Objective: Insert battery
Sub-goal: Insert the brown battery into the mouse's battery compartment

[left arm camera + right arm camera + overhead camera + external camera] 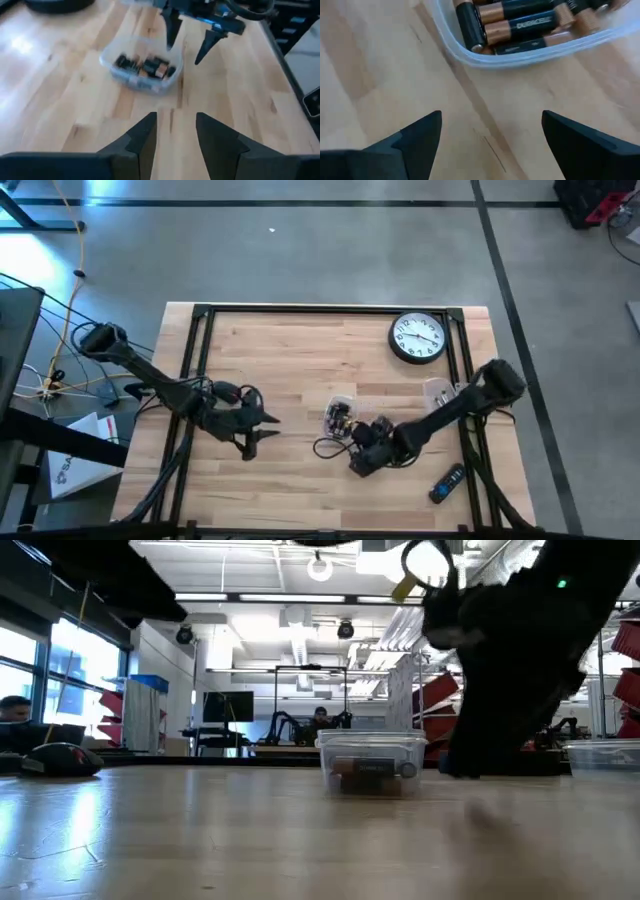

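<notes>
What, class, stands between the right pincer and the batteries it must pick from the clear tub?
Only the clear tub's low rim; bare table fills the rest of the gap. The right pincer is open just short of it, and the batteries lie uncovered inside. The left pincer waits apart.

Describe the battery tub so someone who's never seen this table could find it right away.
Start at the round wall clock lying on the wooden table. Toward the table's middle, just beyond the open right pincer, sits a small clear plastic tub. Only it holds black-and-copper batteries.
</notes>
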Controlling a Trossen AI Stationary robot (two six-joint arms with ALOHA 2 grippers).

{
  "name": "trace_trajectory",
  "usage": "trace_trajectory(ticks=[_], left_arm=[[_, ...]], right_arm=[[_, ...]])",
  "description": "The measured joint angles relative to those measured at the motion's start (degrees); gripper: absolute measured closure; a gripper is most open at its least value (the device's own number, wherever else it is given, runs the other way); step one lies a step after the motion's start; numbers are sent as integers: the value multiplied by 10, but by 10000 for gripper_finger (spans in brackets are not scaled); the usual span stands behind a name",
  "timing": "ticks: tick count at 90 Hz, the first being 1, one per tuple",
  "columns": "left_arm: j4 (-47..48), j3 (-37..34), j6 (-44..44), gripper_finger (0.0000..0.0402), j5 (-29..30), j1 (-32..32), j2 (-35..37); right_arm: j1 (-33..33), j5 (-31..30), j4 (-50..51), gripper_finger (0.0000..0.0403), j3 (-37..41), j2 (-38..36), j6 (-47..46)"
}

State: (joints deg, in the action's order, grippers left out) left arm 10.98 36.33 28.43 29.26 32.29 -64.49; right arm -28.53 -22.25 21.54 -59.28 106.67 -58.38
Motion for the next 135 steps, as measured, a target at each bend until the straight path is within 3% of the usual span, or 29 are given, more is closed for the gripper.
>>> trace_trajectory(ticks=[21, 34, 61, 77, 97, 115, 135], left_arm=[[194, 20, 168, 282, -23, -1, 0], [314, 29, 253, 282, -58, -10, 0], [447, 33, 268, 265, -171, -37, 0], [458, 36, 185, 211, -209, -83, 0], [521, 69, 46, 153, -198, -172, 0], [559, 69, -101, 140, -207, -235, -26], [561, 73, -214, 139, -214, -272, -115]], right_arm=[[22, -76, -9, 91, -11, 18, 3], [53, -91, -29, 91, -11, 19, 39], [146, -81, -144, 91, -11, 19, 235], [201, -10, -215, 85, -11, 19, 309], [223, -4, -218, 76, -11, 19, 340], [212, -3, -220, 76, -11, 19, 359], [197, -25, -224, 76, -11, 19, 366]])
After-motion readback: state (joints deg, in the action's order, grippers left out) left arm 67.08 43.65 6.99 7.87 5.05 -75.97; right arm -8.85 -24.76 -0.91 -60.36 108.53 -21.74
